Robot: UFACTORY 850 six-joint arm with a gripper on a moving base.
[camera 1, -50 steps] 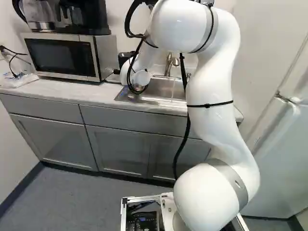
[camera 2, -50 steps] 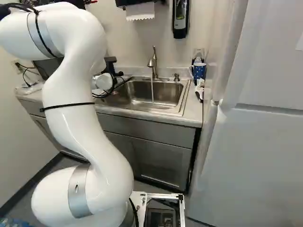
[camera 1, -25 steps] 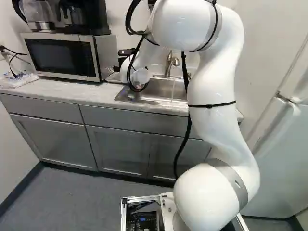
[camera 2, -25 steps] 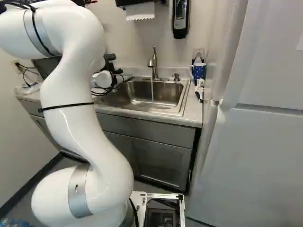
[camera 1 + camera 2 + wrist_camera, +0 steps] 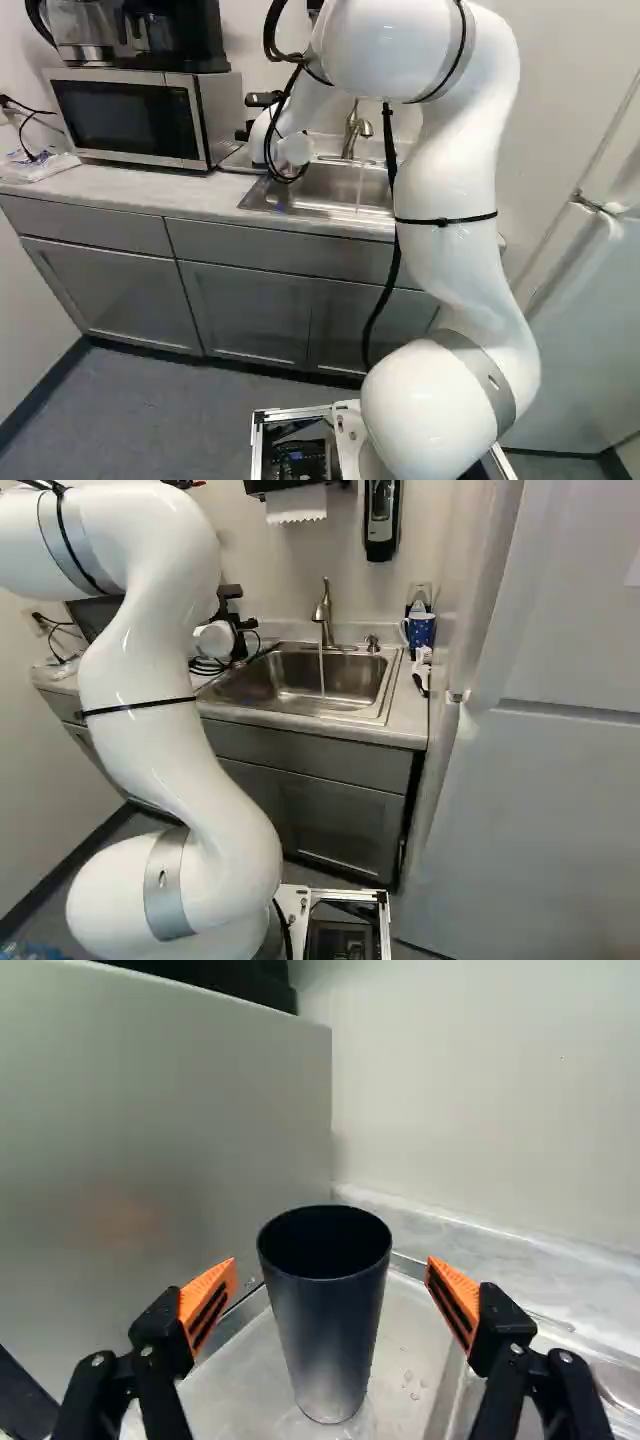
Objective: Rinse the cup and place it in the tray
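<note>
plainly, dark cup (image 5: pixel 328 1320) upright, tray (image 5: pixel 403 1360) beneath, pincer (image 5: pixel 243 117) spread wide

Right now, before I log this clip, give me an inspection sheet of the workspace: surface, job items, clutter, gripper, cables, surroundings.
Surface: pale counter; sink set in it, thin stream of water falling from the tap.
Job's things: dark cup upright on the tray, droplets on the tray beside it.
Clutter: dotted blue mug right of the sink in the right base view; plastic packet near the microwave.
Gripper: open, fingers either side of the cup, not touching it.
Cables: black cable hanging along the arm; cords at the wall socket.
Surroundings: white fridge, soap dispenser, paper towel.
</note>
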